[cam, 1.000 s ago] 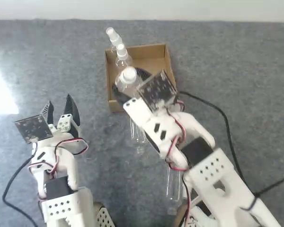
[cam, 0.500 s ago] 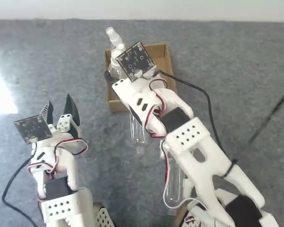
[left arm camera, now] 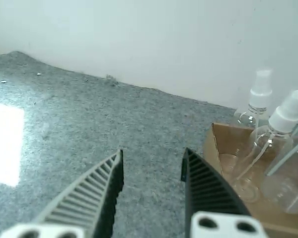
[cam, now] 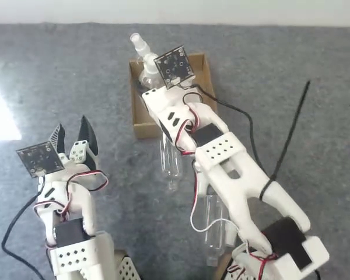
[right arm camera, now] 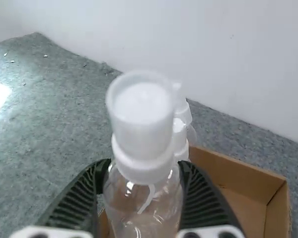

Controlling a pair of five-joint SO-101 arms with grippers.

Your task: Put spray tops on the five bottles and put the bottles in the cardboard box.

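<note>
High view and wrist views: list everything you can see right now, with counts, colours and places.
cardboard box: one, brown, far middle of the table.
standing bottles: two, clear with white spray tops, at the box's far left corner.
held bottle: one, clear with a white spray top, over the box.
lying bottles: two, clear, no tops seen, on the table on the box's near side.
table: one, grey.
cable: one, black, right of the box.
left gripper: black jaws open, empty, near left.
right gripper: black jaws shut on the held bottle.
</note>
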